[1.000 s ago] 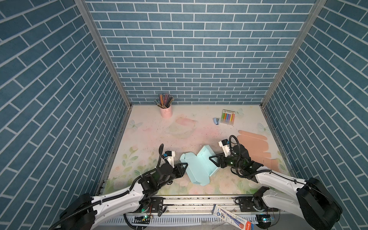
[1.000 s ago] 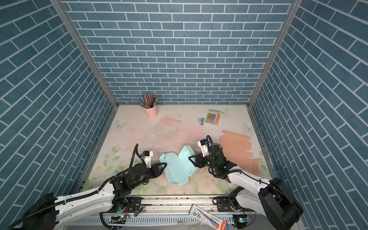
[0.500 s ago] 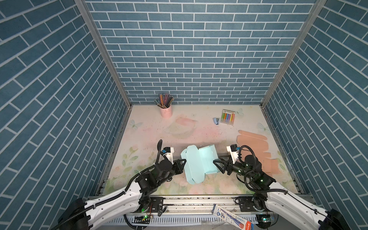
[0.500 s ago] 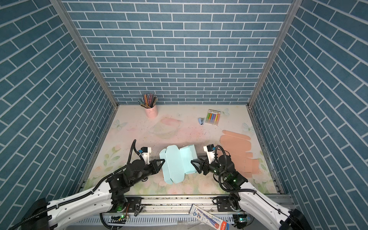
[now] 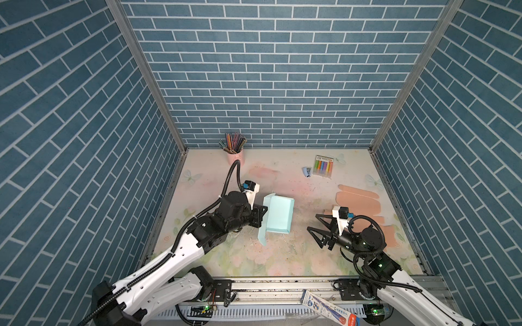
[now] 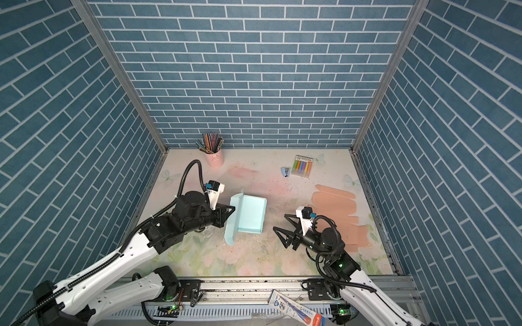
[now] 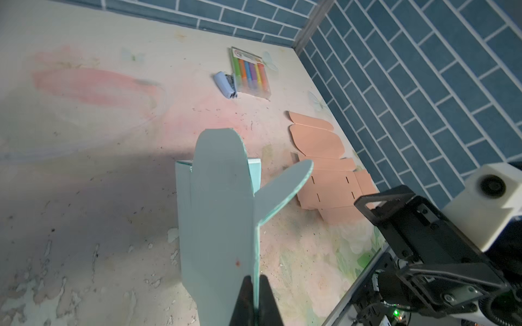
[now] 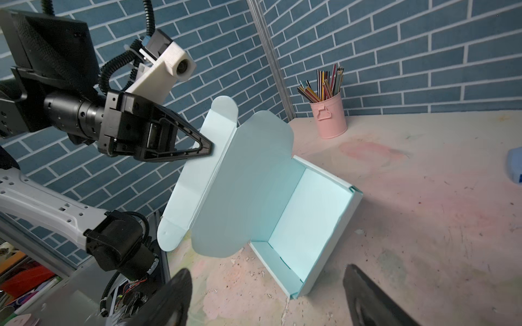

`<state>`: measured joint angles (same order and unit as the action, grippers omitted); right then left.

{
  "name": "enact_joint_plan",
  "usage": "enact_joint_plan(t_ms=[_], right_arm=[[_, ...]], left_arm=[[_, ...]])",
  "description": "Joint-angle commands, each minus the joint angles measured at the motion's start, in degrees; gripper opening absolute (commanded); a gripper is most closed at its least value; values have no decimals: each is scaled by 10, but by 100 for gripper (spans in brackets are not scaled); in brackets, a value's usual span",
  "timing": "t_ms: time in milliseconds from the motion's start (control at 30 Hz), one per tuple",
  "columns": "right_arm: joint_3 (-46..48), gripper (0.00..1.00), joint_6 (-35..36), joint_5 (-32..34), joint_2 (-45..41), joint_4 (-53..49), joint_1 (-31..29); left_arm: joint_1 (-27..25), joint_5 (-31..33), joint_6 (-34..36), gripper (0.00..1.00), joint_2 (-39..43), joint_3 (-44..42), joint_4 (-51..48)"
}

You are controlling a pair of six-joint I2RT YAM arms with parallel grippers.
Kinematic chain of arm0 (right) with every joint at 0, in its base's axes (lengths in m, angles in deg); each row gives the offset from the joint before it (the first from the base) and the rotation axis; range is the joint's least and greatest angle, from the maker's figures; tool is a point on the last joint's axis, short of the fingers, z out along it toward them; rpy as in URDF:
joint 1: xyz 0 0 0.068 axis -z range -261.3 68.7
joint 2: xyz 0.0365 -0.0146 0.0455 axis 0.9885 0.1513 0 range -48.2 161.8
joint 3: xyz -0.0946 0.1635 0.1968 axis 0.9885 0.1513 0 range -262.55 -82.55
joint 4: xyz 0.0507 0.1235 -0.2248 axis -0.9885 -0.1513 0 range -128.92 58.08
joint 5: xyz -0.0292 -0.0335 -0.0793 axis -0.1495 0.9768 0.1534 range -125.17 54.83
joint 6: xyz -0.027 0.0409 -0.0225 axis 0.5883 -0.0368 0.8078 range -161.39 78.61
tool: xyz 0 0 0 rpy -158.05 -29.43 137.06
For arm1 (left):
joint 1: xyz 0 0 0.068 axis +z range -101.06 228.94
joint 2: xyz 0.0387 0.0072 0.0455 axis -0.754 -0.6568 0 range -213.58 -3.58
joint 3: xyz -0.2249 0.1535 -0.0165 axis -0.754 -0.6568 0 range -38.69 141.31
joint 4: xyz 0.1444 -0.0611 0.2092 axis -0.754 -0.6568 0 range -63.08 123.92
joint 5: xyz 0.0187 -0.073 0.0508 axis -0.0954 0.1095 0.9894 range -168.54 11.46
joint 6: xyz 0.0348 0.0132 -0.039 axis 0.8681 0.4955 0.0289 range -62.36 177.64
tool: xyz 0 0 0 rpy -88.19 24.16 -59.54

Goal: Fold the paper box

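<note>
Three blue brick walls [image 5: 268,70] box in one pastel floral tabletop [image 5: 282,262], worn and speckled. Two arms are in play. Left of centre in both top views, the left gripper [image 5: 261,217] is pinching the raised lid flap of the single pale blue paper box [image 5: 278,214], which sits mid-frame with its tray open. At lower right the right gripper [image 5: 312,222] is spread wide, empty and apart from the box. At the right edge lies flat peach cardboard [image 5: 358,203], one sheet or more. Along the back stand one pink pencil cup [image 5: 234,158], one marker pack [image 5: 324,166] and one small blue stapler [image 5: 307,171].
</note>
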<state>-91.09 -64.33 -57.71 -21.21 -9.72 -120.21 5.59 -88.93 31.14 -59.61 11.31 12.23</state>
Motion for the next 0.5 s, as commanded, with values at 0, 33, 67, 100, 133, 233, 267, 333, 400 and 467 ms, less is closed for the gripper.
enact_joint_plan(t_ms=[0,33,67,100,133,233,267,333,400,467], right_arm=[[-48,85,91,-3,52,75,-2],[-58,85,118,-13,75,97,-2],[-64,86,136,-23,91,110,-2],[-75,86,165,-35,113,121,-1],[-86,86,195,-44,133,127,-1],[-114,86,265,-67,179,139,4],[-119,86,283,-78,190,145,6],[-140,86,338,-97,221,132,7],[-164,86,367,-108,249,110,15],[-181,86,377,-152,273,102,34]], left_arm=[[3,-58,137,5,-43,67,-125],[2,-63,157,5,-57,89,-149],[2,-67,173,5,-68,104,-168],[1,-73,191,5,-78,122,-189],[2,-77,207,5,-87,138,-208],[1,-78,241,5,-106,176,-256],[2,-79,250,5,-111,187,-268],[1,-85,269,5,-122,212,-289],[2,-97,287,5,-129,231,-302],[-8,-97,297,4,-132,243,-304]])
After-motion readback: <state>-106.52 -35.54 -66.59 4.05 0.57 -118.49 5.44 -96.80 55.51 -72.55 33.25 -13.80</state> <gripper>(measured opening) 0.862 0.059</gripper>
